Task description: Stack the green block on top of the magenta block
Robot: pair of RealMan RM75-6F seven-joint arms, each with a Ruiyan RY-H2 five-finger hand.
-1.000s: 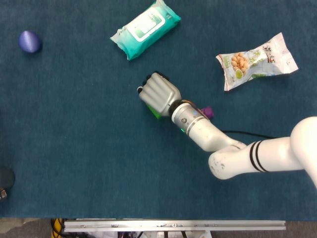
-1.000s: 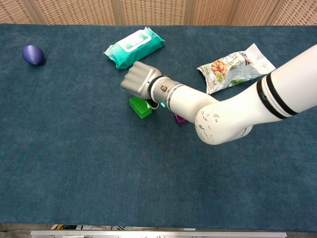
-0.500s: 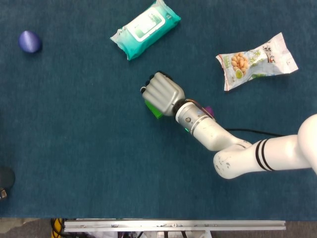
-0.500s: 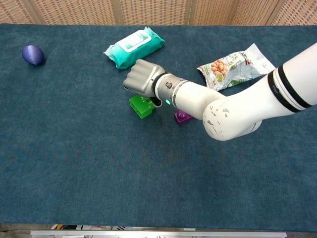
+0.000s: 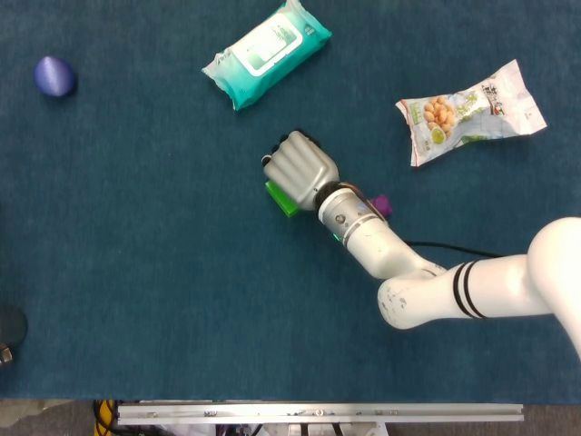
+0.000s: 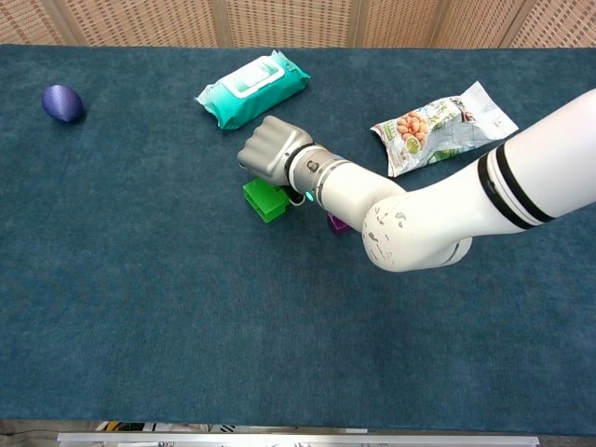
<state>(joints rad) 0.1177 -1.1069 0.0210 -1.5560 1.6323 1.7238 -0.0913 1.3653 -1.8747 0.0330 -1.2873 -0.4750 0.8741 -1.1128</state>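
counter [image 6: 140, 307]: blue carpet-like top; carries everything.
right arm [image 6: 447, 209]: reaches in from the right, crossing over the magenta block.
right robot hand [image 6: 270, 151]: fingers curled into a fist directly above the green block; the views do not settle whether it actually grips the block or only sits on it, so cannot tell.
left robot hand: not in view.
green block [image 6: 264, 199]: on the counter, mid-table, part hidden under the fist; long axis diagonal, from near-right to far-left in head view [image 5: 282, 198].
magenta block [image 5: 382, 205]: just beside the wrist, right of the green block, mostly hidden by the forearm; apart from the green one.
step: grasp phase, block not lifted, stack not started.
next move: needs a firm hold, a lift, a short carry right, then alignment over the magenta block.
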